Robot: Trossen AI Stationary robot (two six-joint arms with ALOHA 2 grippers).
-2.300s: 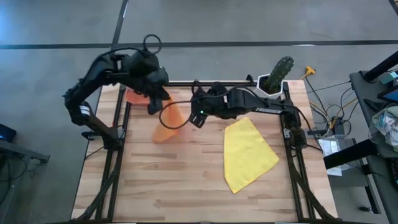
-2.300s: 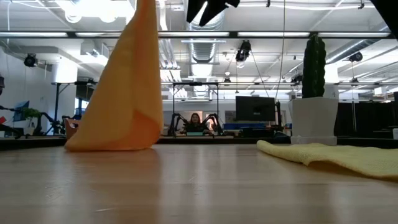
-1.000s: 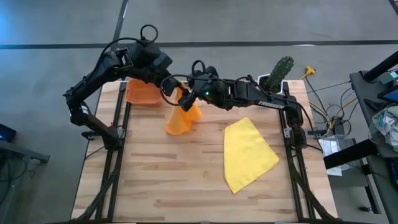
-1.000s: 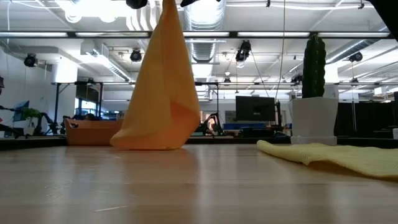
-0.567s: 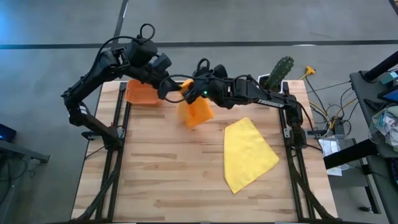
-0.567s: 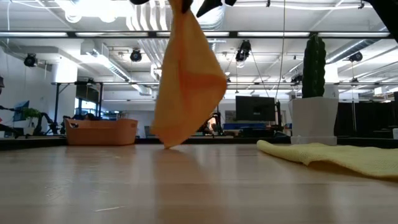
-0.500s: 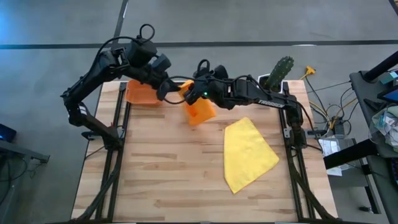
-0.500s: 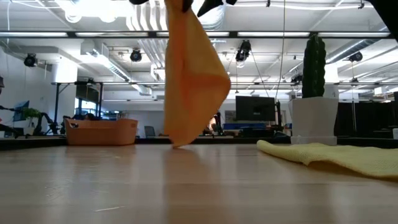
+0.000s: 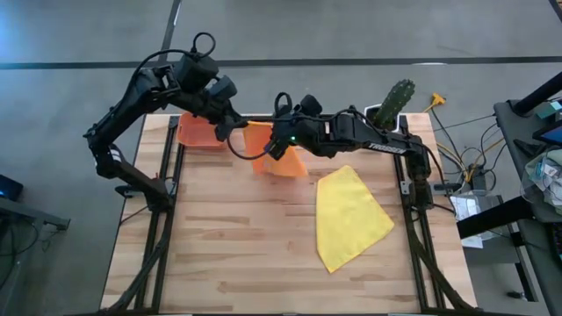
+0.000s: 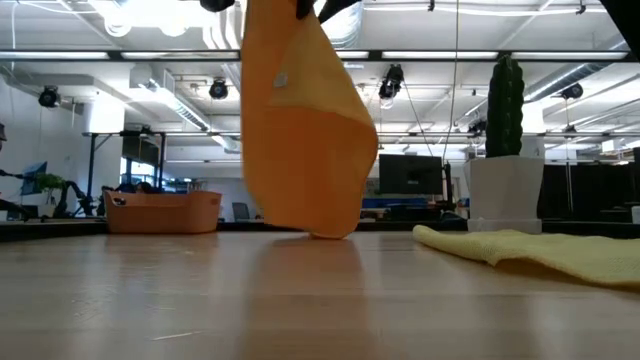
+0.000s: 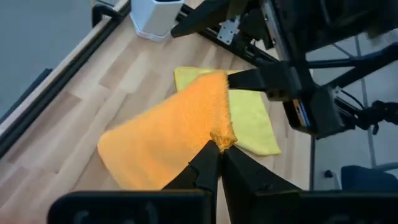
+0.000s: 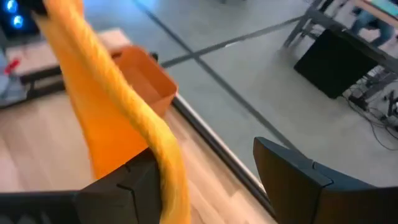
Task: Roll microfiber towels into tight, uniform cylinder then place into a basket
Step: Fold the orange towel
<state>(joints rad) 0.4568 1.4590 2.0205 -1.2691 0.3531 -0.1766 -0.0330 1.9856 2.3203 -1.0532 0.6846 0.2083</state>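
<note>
Overhead, orange towel (image 10: pixel 305 130) hangs from the clamped left pincer (image 11: pixel 219 147)

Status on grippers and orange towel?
Left gripper shut on bright orange microfiber towel, hanging above table. Right gripper open around its edge. Red-orange plastic basket empty.

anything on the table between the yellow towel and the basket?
Yes: the orange towel hangs there, pinched by the left pincer. High view shows it between the yellow towel and basket.
</note>
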